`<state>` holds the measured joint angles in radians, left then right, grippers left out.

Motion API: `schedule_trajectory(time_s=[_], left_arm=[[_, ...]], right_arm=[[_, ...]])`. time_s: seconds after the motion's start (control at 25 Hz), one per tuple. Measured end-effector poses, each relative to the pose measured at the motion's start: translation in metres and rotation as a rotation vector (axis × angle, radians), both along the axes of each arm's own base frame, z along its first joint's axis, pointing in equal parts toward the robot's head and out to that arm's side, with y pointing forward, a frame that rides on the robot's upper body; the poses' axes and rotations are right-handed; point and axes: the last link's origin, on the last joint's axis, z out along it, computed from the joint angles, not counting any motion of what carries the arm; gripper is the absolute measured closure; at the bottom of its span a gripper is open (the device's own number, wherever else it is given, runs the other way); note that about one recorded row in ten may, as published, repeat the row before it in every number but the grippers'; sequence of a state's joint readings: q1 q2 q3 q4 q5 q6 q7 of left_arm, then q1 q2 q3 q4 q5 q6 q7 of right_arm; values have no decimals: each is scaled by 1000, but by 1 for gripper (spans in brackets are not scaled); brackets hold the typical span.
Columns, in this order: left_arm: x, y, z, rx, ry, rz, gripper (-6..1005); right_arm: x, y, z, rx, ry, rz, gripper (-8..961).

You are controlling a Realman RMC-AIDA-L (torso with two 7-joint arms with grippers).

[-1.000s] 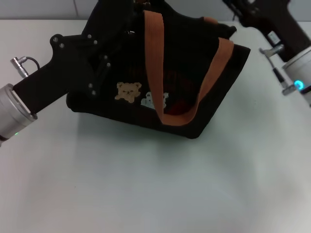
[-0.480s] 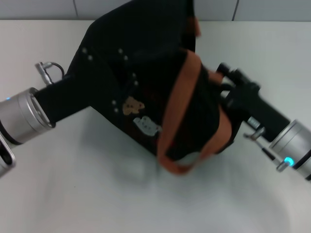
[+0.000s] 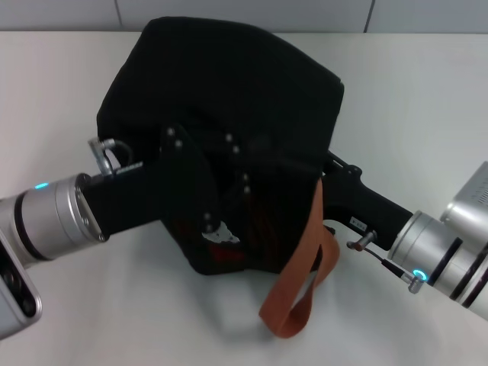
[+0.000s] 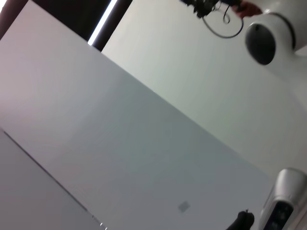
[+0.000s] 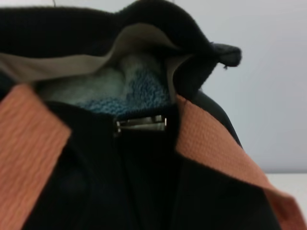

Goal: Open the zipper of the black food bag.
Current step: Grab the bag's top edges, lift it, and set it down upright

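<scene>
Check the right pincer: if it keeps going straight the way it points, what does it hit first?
Most likely the boxy black fabric food bag. The right pincer points straight into its side in the head view, and the right wrist view is filled by black fabric, orange-brown strap and a silvery metal piece. Actual contact is unclear.

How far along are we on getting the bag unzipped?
Partly open: the right wrist view shows the black food bag's top gaping, pale lining and something blue inside, the metal zipper pull at the gap's end. In hand: left gripper and right gripper both press against the tipped bag. I can't tell how much zipper remains closed.
</scene>
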<state>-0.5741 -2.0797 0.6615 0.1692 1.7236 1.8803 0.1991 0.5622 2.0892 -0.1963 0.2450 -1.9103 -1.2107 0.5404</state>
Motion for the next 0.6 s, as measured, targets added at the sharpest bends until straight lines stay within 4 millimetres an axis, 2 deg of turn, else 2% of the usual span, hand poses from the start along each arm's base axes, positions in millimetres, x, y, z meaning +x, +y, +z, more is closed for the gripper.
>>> schedule_trajectory(time_s=[0.12,0.2,0.4,0.48,0.6], left_arm=[[0,-4,-3,-14,-2,-8,901],[0,-5,-4,-17,-5,-5,901],[0,-4,-4,-11,-7,5,901],[0,-4,-4,-10,-7,8,901],[1,-3,-5,-13,-6,8,900]], right_arm=[[4,-2,0,6,-8,-13,143],[13,-10,8,43,12,-22,143],[32,-47,49,275,123,15,143],[34,-63,58,378,97,69,143],[26,-77,59,493,49,143,143]])
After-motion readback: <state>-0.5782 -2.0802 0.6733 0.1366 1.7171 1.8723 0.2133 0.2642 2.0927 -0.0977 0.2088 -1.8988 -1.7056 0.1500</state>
